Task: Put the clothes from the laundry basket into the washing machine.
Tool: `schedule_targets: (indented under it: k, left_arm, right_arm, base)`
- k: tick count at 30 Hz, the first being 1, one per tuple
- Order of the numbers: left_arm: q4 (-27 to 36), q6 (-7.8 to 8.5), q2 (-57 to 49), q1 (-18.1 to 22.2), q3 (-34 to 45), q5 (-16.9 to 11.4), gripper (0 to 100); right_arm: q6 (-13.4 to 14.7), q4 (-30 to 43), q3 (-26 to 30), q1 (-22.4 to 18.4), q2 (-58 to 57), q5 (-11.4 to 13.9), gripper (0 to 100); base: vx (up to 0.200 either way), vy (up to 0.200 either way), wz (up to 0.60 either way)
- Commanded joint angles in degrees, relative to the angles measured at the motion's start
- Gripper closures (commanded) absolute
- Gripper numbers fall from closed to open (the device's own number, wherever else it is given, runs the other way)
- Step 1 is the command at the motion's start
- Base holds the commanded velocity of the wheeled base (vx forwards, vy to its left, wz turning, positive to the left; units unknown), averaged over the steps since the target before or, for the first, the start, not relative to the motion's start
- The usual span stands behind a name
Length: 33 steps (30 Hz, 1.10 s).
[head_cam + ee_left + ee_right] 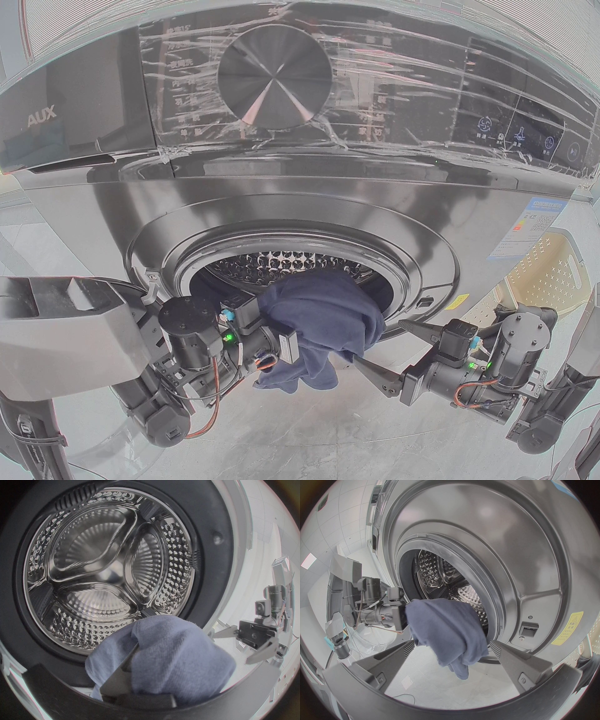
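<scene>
The washing machine [300, 187] stands in front of me with its steel drum [103, 573] open and nothing lying inside. A dark blue garment [325, 319] is draped over my left gripper [299, 334], which is shut on it right at the lower rim of the drum mouth. Part of the cloth hangs down outside the opening. One finger [123, 670] shows under the cloth [181, 658]. My right gripper [379, 342] is open just right of the garment [447, 630] and below the door ring, holding nothing.
A cream perforated laundry basket [550, 269] stands to the right of the machine. The machine's glass door [94, 431] hangs open at the lower left. Pale tiled floor [350, 431] lies below the opening.
</scene>
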Motion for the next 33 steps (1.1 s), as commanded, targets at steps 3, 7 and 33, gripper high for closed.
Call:
schedule_targets:
  k: [3, 7, 33]
  left_arm:
    - [-0.05, -1.09, 6.24, 2.9, -7.95, -1.18, 100]
    - [0.21, -2.41, 9.84, 3.87, -16.13, -0.83, 100]
    - [20.6, -2.5, 20.65, 8.79, -49.44, 7.08, 100]
  right_arm:
    - [0.0, -0.03, 0.26, 0.15, 0.09, 0.04, 0]
    - [0.0, -0.03, 0.35, 0.41, 0.09, 0.04, 0]
    - [0.44, -0.03, -0.01, 0.94, 1.67, -0.04, 0]
  base:
    - [0.0, 0.0, 0.0]
    - [0.0, 0.0, 0.0]
    - [0.0, 0.0, 0.0]
